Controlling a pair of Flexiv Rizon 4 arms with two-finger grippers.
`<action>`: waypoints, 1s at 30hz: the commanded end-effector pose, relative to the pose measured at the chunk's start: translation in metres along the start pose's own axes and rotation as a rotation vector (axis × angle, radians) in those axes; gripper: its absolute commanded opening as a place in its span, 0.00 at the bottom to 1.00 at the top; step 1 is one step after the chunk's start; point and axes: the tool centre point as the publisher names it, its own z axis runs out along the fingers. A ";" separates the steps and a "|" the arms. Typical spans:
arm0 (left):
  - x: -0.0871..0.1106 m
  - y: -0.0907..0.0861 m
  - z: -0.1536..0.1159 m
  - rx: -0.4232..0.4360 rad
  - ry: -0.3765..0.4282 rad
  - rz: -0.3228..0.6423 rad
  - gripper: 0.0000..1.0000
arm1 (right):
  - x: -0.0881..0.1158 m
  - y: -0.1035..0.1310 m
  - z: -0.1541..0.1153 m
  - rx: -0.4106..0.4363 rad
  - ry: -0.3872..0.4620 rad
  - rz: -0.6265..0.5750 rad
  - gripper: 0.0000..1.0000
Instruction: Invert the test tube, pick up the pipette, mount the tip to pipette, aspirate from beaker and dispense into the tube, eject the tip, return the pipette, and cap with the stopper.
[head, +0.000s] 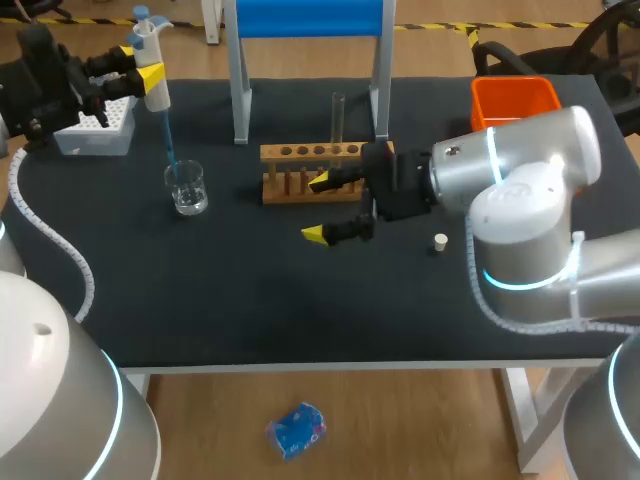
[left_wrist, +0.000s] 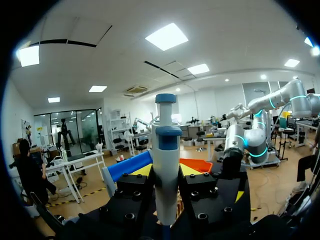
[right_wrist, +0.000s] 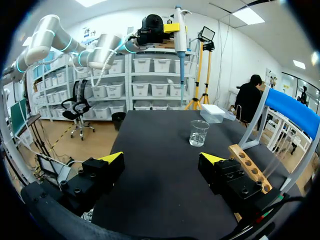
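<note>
Black table (head: 300, 310) | left gripper (head: 142, 62) clamped on pipette (head: 156, 92), axis vertical, tip down at beaker (head: 187, 188) rim | right gripper (head: 316, 208) jaws wide, empty, beside rack (head: 310, 170) | tube (head: 338, 118) upright in rack, well apart from pipette, nearer right arm

Nothing legible anywhere: no readable lettering, number, label or sign on pipette (head: 155, 92), beaker (head: 187, 188), test tube (head: 338, 118), wooden rack (head: 310, 152) or orange bin (head: 515, 88). Any print on these too small to make out.
</note>
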 end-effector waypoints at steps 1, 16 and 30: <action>0.001 0.000 -0.002 0.003 -0.002 0.001 0.00 | 0.001 -0.002 0.010 -0.006 -0.035 -0.001 1.00; -0.009 0.010 0.012 0.048 0.032 -0.038 0.00 | -0.001 -0.022 0.073 0.125 -0.203 0.050 1.00; -0.029 0.027 0.016 0.042 0.035 -0.062 0.00 | -0.021 -0.041 0.141 0.114 -0.240 0.108 1.00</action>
